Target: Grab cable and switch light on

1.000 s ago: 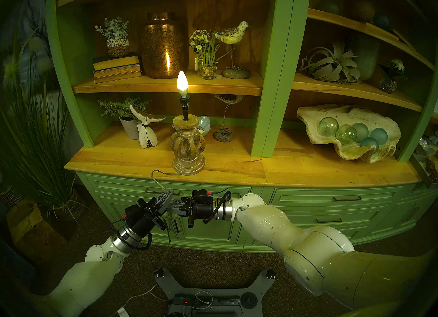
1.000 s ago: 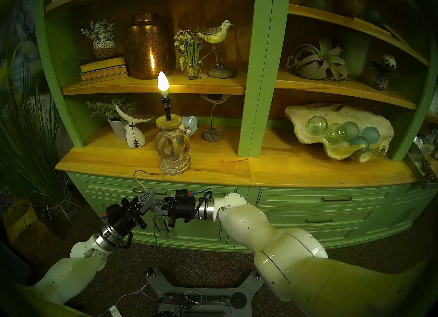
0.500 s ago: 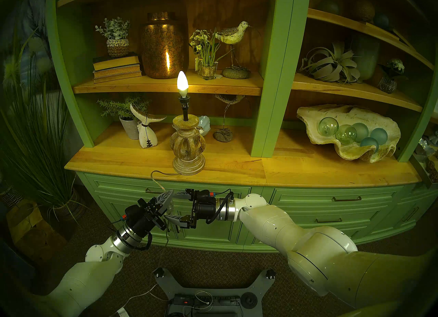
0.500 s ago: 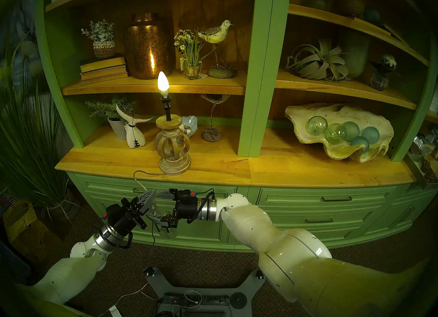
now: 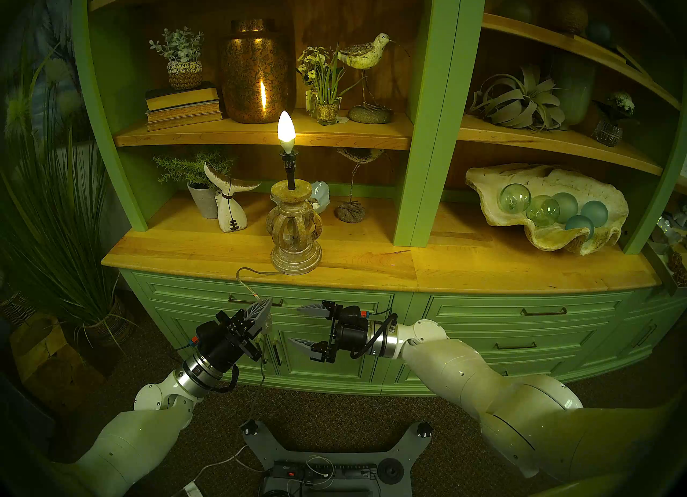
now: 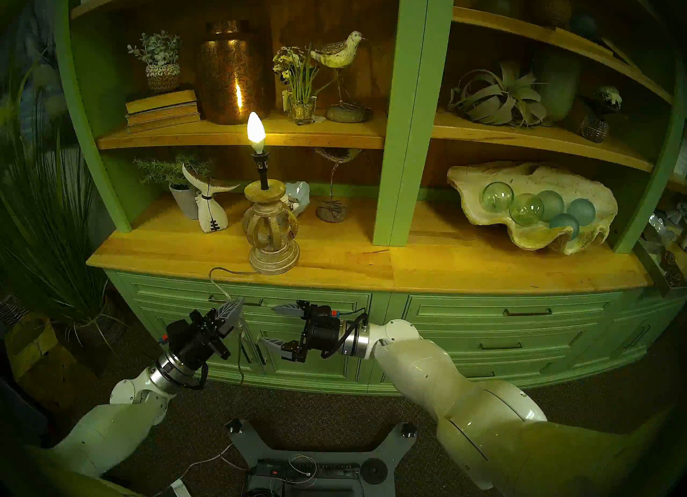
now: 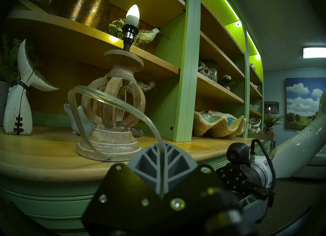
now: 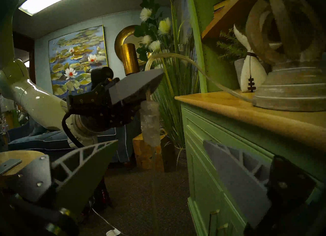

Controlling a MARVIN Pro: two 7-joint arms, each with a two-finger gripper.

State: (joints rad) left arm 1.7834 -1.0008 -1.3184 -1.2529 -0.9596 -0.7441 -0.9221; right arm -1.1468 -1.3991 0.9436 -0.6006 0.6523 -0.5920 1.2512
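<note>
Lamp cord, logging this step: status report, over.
Left gripper shut on the cord. Right gripper open, clear of it. Lamp lit. Nothing obstructing.

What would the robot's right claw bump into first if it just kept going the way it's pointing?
Most likely the clear inline switch on the cable, hanging below the left gripper that pinches the cord. The right gripper is open and points at it, with free air between them. Depth is uncertain, so it might slip past.

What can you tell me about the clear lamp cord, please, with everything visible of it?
The cable is a thin, flat, translucent cord. It leaves the foot of the lit lamp on the wooden counter, arches over the edge, and passes between the fingers of the left end effector, which is shut on it. Its clear inline switch hangs just below; the cord then drops toward the floor.
</note>
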